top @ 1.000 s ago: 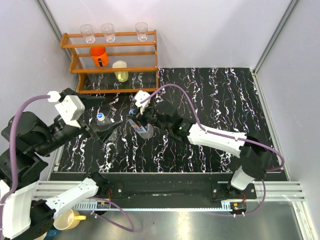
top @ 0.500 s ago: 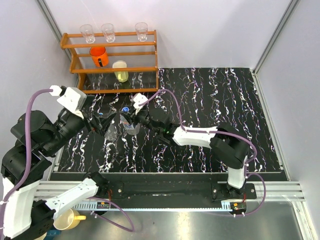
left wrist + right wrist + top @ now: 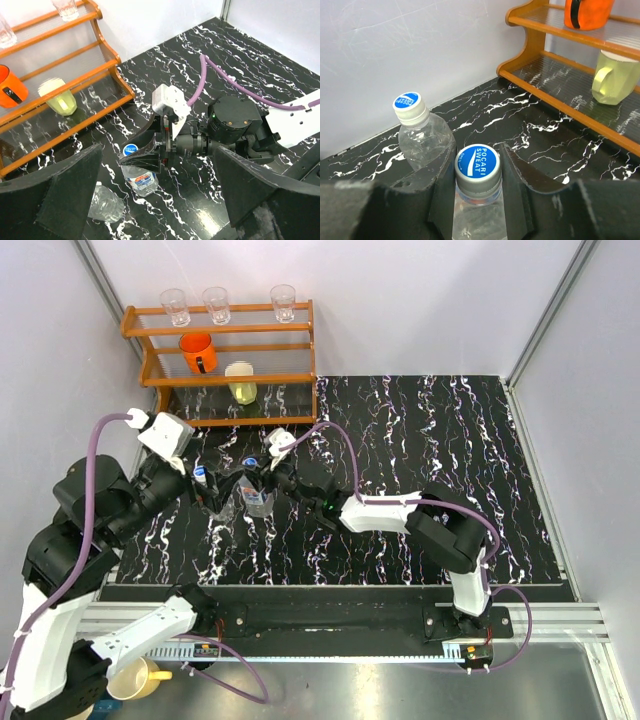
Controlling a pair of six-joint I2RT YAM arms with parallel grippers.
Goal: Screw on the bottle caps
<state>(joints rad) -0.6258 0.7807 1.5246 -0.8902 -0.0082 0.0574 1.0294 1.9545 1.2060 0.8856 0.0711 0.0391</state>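
Two clear bottles stand close together at the left of the black marbled table. The wider bottle (image 3: 258,500) (image 3: 140,180) carries a white and blue cap (image 3: 477,167) (image 3: 131,150). My right gripper (image 3: 476,150) (image 3: 262,476) is shut on that cap, one finger on each side. The second bottle (image 3: 422,142) (image 3: 107,205) stands just to its left with its own cap (image 3: 409,102) (image 3: 200,474) on. My left gripper (image 3: 157,150) (image 3: 218,492) is open wide and empty, its fingers (image 3: 50,200) spread well above both bottles.
An orange wooden shelf (image 3: 225,380) stands at the back left with three clear glasses (image 3: 216,302), an orange cup (image 3: 197,352) and a yellow cup (image 3: 240,383). A yellow mug (image 3: 135,678) sits below the table's front edge. The walls are close on the left.
My right gripper has carried the capped bottle left, next to the second bottle, and set it upright. My left arm has moved only a little, its open gripper still above both bottles.
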